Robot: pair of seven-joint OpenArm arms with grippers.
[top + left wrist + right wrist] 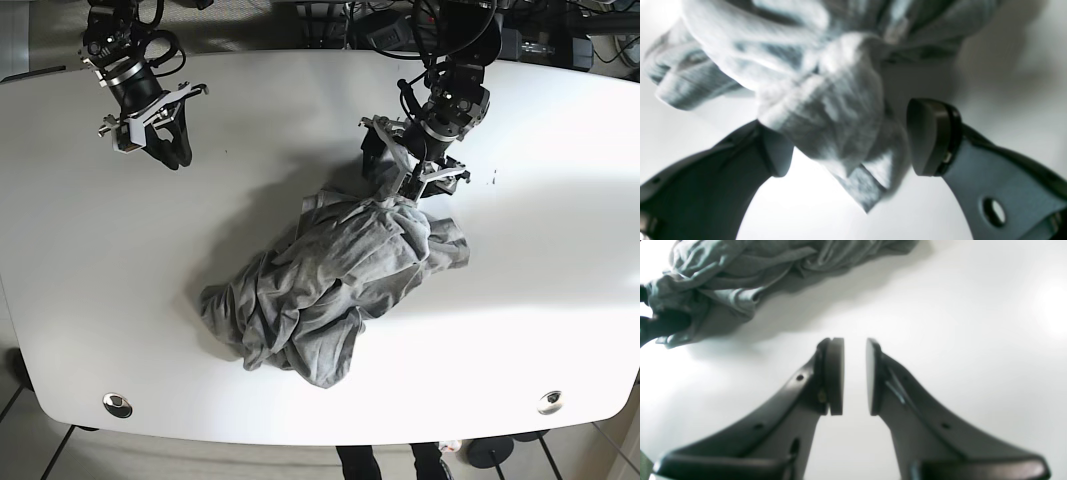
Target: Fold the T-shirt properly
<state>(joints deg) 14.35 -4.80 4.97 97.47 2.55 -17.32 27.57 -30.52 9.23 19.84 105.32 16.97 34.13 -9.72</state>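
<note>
T-shirt (335,290) is a crumpled heap mid-surface (560,300). Left hand (846,140) at the heap's far edge, jaws wide around a fabric bunch, not clamped. Right hand (855,376) well apart from the shirt, over bare surface, jaws narrow, holding nothing. Risk: closing here pinches several layers, so the lift drags the whole wad instead of spreading it. No containers in view.

T-shirt (330,290) — heaped mid-table (560,300) | left gripper (405,190) at its far edge | right gripper (172,150) — far-left, well apart
</note>
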